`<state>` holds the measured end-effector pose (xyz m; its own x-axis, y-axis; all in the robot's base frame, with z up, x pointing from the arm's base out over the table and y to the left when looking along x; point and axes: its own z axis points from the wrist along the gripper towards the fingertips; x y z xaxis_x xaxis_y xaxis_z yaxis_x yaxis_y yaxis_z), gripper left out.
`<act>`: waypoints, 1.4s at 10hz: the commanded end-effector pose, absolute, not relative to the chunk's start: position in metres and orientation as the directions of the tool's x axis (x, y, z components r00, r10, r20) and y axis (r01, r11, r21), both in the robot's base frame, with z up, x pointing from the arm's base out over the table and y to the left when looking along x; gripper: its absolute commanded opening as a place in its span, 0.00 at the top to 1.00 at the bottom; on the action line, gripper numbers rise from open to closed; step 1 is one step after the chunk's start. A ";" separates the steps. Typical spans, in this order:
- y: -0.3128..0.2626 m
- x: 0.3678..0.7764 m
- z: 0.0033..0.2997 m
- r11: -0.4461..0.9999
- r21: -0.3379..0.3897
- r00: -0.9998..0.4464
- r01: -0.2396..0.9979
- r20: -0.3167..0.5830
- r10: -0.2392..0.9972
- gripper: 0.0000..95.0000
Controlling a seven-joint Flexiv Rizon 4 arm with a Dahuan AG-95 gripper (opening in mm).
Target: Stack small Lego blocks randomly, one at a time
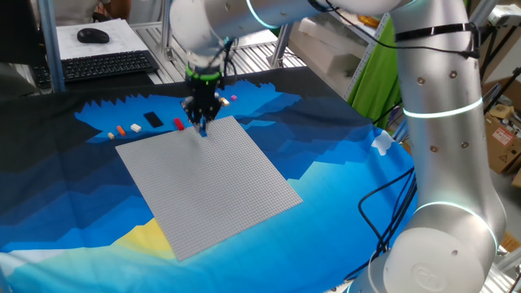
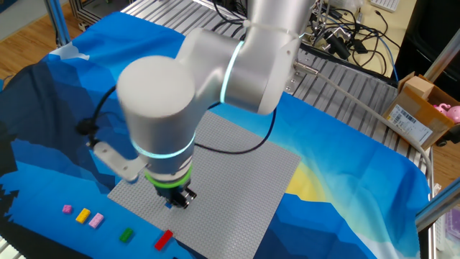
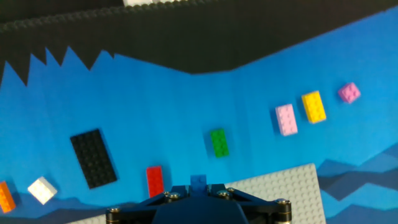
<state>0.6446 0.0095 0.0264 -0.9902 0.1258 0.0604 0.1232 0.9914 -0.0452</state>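
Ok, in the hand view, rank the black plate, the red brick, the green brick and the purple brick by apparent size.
1. Black plate, clearly largest.
2. Red brick and green brick: look about alike, so no ranking between them.
3. Purple brick, smallest, though it lies farther from the camera, which may shrink it.

The grey baseplate [image 1: 210, 185] lies bare and passable, while beyond its far edge loose bricks [image 3: 219, 142] and a black plate [image 3: 93, 158] seemingly dot the cloth.
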 end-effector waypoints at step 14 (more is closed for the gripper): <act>0.009 0.646 0.007 0.997 -0.032 -0.997 0.066 0.049 0.068 1.00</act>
<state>0.6460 0.0102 0.0085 -0.9966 0.0665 0.0492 0.0651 0.9974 -0.0296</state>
